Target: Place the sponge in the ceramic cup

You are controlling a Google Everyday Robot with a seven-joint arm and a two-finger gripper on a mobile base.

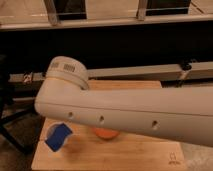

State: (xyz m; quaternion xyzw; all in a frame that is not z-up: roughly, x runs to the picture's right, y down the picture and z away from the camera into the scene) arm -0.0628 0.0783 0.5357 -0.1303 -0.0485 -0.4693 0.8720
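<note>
Across the middle of the frame, from upper left to right edge, runs the robot's pale arm (125, 107), which masks much of the wooden surface (125, 155). At lower left the blue sponge (60, 136) shows tilted, with a pale shape just beside it; it is not being carried. Near it, to the right, an orange rim just below the arm is judged to be the ceramic cup (105, 134); its mouth is hidden. Bare wood separates the two, so the sponge is not in the cup. The gripper is not seen anywhere: it is presumably under the arm, and whether it is apart, together or clamped cannot be told.

Step in hand, as a judgement: the reach for the sponge. The next move calls for the sponge to be gripped, brought rightward over the cup's mouth and let go squarely. Behind the surface runs a metal rail (130, 72); a dark stand (10, 130) is at left. Only the arm blocks the sight line.
</note>
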